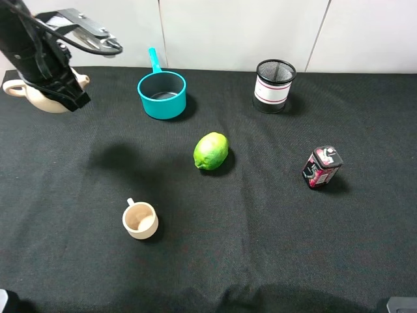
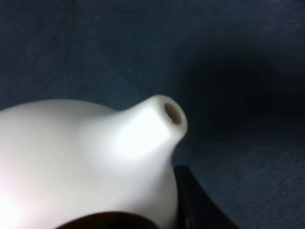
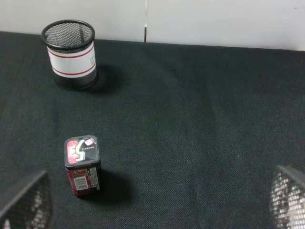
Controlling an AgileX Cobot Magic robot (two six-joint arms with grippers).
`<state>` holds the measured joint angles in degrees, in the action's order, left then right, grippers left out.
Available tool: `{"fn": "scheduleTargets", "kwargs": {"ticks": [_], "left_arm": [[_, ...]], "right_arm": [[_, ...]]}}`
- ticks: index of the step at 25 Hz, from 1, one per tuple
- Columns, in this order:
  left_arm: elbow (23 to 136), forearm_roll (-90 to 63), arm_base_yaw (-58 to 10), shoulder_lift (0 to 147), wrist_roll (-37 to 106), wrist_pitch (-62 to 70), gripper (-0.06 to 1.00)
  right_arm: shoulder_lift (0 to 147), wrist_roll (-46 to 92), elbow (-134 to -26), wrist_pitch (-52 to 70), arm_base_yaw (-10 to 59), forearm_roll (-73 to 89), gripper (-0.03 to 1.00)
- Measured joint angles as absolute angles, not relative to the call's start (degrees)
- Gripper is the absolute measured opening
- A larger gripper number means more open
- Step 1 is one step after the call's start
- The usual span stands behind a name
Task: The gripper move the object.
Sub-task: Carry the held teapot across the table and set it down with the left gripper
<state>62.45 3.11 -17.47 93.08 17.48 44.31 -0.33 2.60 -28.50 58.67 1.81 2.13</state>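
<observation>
So the left arm's fingers (image 2: pixel 193 210) are right up against the teapot (image 2: pixel 81 157). The wrist cam only gives you one black finger tucked beside the pot's belly just under the spout (image 2: pixel 171 114), and the other one isn't in shot, so honestly I can't tell if they're clamped on it or just sitting next to it. From the high cam, the left arm (image 1: pixel 39 52) comes in over the back-left corner of the bench (image 1: pixel 260 261) and covers part of the teapot, with the spout end pointing toward the teal saucepan (image 1: pixel 161 94). I also can't tell if the pot is resting on the black cloth or a bit off it. The right arm's fingers (image 3: pixel 28 202) are spread wide apart with only bare cloth between them, hanging over the right side of the bench near a small red and black tin (image 3: pixel 82 164). Behind that tin, by the white wall, is a black mesh pen cup (image 1: pixel 273 86) with a white band. A lime (image 1: pixel 211 150) sits about mid-bench, and a small cream cup (image 1: pixel 140 220) is in front of it to the left, well apart from the teapot.
</observation>
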Motion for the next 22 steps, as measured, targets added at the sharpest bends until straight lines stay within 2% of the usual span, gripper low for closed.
{"fn": "scheduleTargets", "kwargs": {"ticks": [22], "left_arm": [[62.4,3.1,-33.3,93.1,13.3,48.3,0.11]], "right_arm": [[-0.3,2.6,-28.5,58.7,1.8,2.1,0.69]]}}
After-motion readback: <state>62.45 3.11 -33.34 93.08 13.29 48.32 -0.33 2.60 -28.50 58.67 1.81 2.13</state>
